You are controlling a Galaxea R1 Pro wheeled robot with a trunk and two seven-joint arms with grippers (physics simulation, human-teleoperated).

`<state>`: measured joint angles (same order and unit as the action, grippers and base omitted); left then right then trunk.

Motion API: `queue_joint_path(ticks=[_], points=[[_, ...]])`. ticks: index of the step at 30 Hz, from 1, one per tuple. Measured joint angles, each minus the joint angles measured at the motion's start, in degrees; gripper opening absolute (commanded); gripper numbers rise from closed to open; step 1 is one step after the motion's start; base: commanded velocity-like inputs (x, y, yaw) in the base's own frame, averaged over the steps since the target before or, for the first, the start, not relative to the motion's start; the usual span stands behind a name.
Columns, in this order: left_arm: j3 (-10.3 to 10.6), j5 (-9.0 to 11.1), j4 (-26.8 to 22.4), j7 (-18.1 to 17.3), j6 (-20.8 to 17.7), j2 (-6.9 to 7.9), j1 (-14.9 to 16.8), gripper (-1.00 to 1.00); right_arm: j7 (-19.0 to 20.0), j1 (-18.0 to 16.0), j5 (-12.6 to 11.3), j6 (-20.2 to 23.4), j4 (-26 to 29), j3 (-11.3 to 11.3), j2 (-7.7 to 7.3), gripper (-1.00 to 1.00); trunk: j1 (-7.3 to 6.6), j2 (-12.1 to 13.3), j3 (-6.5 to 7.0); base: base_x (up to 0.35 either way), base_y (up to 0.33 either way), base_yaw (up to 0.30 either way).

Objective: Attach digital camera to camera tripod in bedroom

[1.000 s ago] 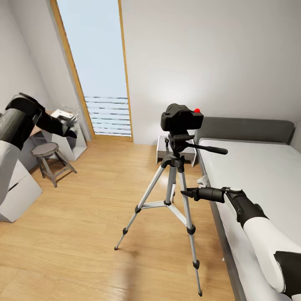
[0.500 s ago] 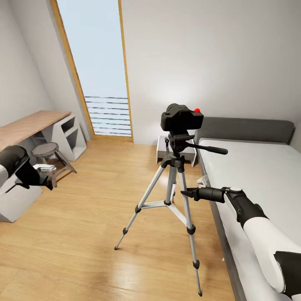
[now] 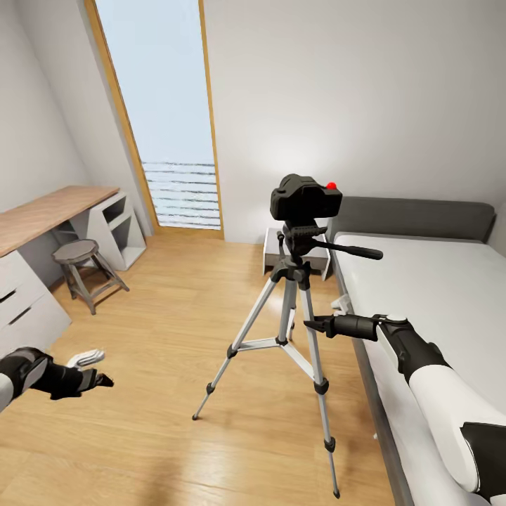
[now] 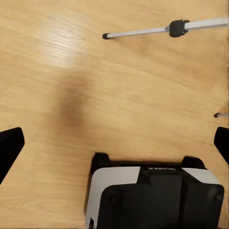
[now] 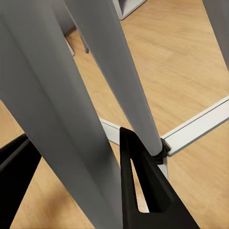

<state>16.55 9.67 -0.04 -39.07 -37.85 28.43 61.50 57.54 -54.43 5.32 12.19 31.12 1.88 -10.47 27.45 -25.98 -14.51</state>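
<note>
The black digital camera, red dot on top, sits on the black head of the camera tripod, which stands on the wood floor beside the bed. My right gripper reaches in from the bed side at mid-height. In the right wrist view the right gripper has its two black fingers pressed on either side of a grey tripod leg. My left gripper hangs low at the left, far from the tripod, open over bare floor. Its wrist view shows a tripod leg.
A bed with a grey headboard runs along the right. A wood-topped desk, a stool and white drawers line the left wall. A white nightstand stands behind the tripod, the tall window beyond.
My left arm has dropped from desk height at the upper left down to the lower left, still well above the floor. The camera, the tripod and my right arm have stayed still.
</note>
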Motion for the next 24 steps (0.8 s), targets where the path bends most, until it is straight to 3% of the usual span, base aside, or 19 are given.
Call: queue_joint_path(ticks=[1, 4, 10, 12, 13, 15, 16, 18, 19, 20, 21, 23, 24], points=[[0.1, 2.1, 0.0, 0.1, 0.8, -0.31, -2.4, 1.00, 0.0, 0.0, 0.0, 0.0, 0.0, 0.0, 0.00, -1.00, 0.00, 0.0, -0.01, 0.000, 0.000, 0.000], [-0.1, 5.5, 0.0, 0.1, 1.8, -1.47, -7.3, 1.00, 0.0, 0.0, 0.0, 0.0, 0.0, 0.0, 0.00, -1.00, 0.00, 0.0, 0.00, 0.000, 0.000, 0.000], [-0.1, 7.5, 0.0, 1.5, 4.1, -6.28, -16.0, 1.00, 0.0, 0.0, -0.1, 0.1, 0.0, -0.1, 0.00, -1.00, 0.00, 0.0, 0.00, 0.000, 0.000, 0.000], [-0.1, 7.7, 0.0, 4.0, 7.0, -8.51, -19.0, 1.00, 0.0, 0.0, -0.1, 0.1, 0.0, -0.1, 0.00, -1.00, 0.00, 0.0, 0.00, 0.000, 0.000, 0.000], [0.0, 7.8, 0.0, 7.0, 9.5, -9.97, -20.8, 1.00, 0.0, 0.0, -0.1, 0.1, 0.0, -0.1, 0.00, -1.00, 0.00, 0.0, -0.01, 0.000, 0.000, 0.000], [-0.2, 8.0, 0.0, 11.3, 12.0, -11.41, -22.4, 1.00, 0.0, 0.0, -0.1, 0.1, 0.0, -0.2, 0.00, -1.00, 0.00, 0.0, 0.00, 0.000, 0.000, 0.000], [-0.2, 8.3, 0.0, 16.6, 14.1, -12.46, -23.7, 1.00, 0.0, 0.0, -0.1, 0.1, 0.1, -0.2, 0.02, -1.00, 0.00, 0.0, -0.01, 0.000, 0.000, 0.000], [-0.3, 8.9, 0.0, 22.9, 15.6, -13.37, -24.5, 1.00, 0.0, 0.0, -0.1, 0.1, 0.0, -0.2, 0.01, -1.00, 0.00, 0.0, 0.00, 0.000, 0.000, 0.000], [-0.3, 10.1, 0.0, 29.2, 16.5, -14.01, -25.2, 1.00, 0.0, 0.0, -0.1, 0.1, 0.1, -0.2, 0.01, -1.00, 0.00, 0.0, 0.00, 0.000, 0.000, 0.000], [-0.4, 11.0, 0.0, 32.5, 16.9, -14.29, -25.5, 1.00, 0.0, 0.0, -0.1, 0.1, 0.1, -0.2, 0.01, -1.00, 0.00, 0.0, 0.00, 0.000, 0.000, 0.000], [-0.4, 13.0, 0.0, 38.2, 17.5, -14.74, -26.0, 1.00, 0.0, 0.0, -0.1, 0.1, 0.1, -0.2, 0.00, -1.00, 0.00, 0.0, 0.00, 0.000, 0.000, 0.000], [-0.5, 15.7, 0.0, 43.1, 17.9, -15.05, -26.6, 1.00, 0.0, 0.0, -0.1, 0.1, 0.0, -0.2, 0.01, -1.00, 0.00, 0.0, 0.00, 0.000, 0.000, 0.000], [-0.5, 18.7, 0.0, 47.0, 18.2, -15.22, -27.0, 1.00, 0.0, 0.0, -0.1, 0.1, 0.1, -0.2, 0.00, -1.00, 0.00, 0.0, 0.00, 0.000, 0.000, 0.000]])
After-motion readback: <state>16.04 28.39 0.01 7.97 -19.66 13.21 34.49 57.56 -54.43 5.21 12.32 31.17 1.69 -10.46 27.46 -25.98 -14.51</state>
